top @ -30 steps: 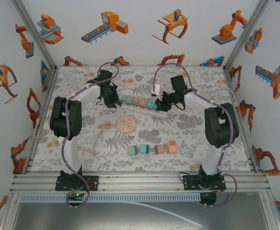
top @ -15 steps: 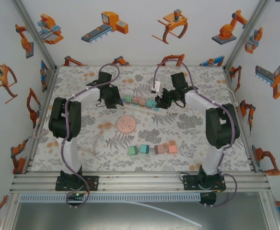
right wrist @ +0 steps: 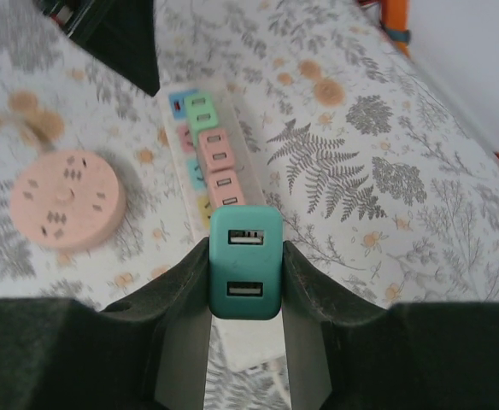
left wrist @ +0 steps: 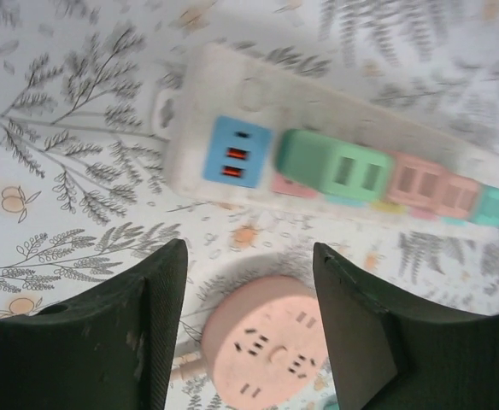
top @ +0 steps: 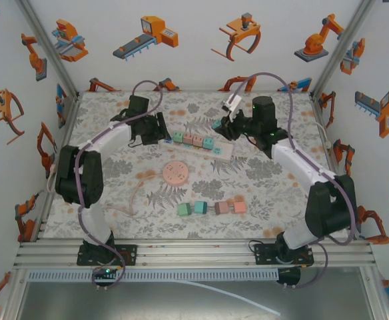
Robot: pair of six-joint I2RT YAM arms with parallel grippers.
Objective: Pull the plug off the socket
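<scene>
Bright, even, diffuse light; shadows faint. Beyond the left gripper the power strip is slightly blurred. In the right gripper the plug is sharp; the table beyond it soft.

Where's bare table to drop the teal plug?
For the teal plug: open mat between power strip, cube row and right arm; also behind the power strip, toward the far wall. Crowded around the round socket and left fingers.

I see open table in front of the power strip, right of the round socket. The left gripper crowds the strip's left end. The right gripper, pinching the teal plug, hangs over its right end.
</scene>
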